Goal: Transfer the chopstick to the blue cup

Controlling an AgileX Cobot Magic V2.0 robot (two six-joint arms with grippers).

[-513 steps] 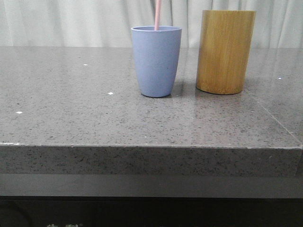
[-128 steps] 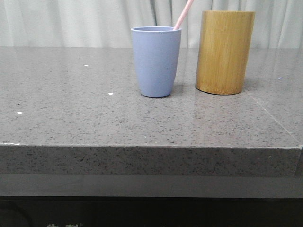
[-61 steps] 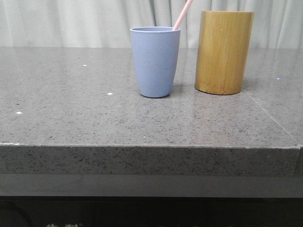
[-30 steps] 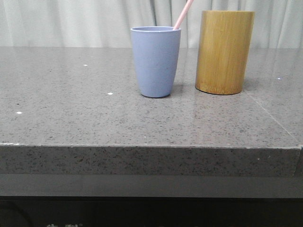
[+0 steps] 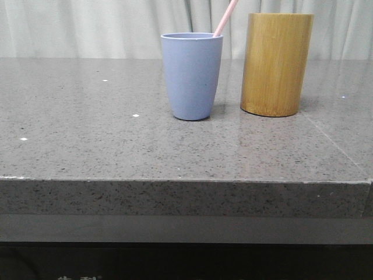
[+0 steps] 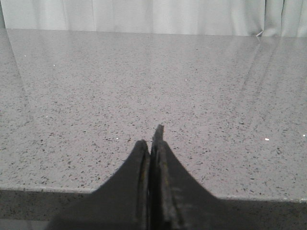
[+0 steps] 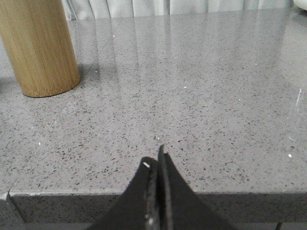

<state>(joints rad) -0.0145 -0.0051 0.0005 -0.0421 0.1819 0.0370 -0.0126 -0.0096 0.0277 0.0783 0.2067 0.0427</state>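
The chopstick (image 5: 226, 17) stands in the blue cup (image 5: 192, 76), leaning on its rim — the transfer looks done. The left gripper (image 6: 152, 143) and right gripper (image 7: 158, 163) are pressed together, holding nothing — apparently parked at the table (image 5: 87, 146) edge.

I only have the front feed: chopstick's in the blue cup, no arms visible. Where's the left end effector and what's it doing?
Observer: Left end effector is shut with nothing between its fingers, hanging near the front edge of the stone table.
Operator: And the right one?
Observer: Right end effector is also shut and empty, also near the table's front edge.
Operator: Is the right arm close to anything?
Observer: The bamboo holder stands ahead of it and to one side, well apart, with bare tabletop between. The chopstick leans on the rim of the blue cup with nothing holding it.
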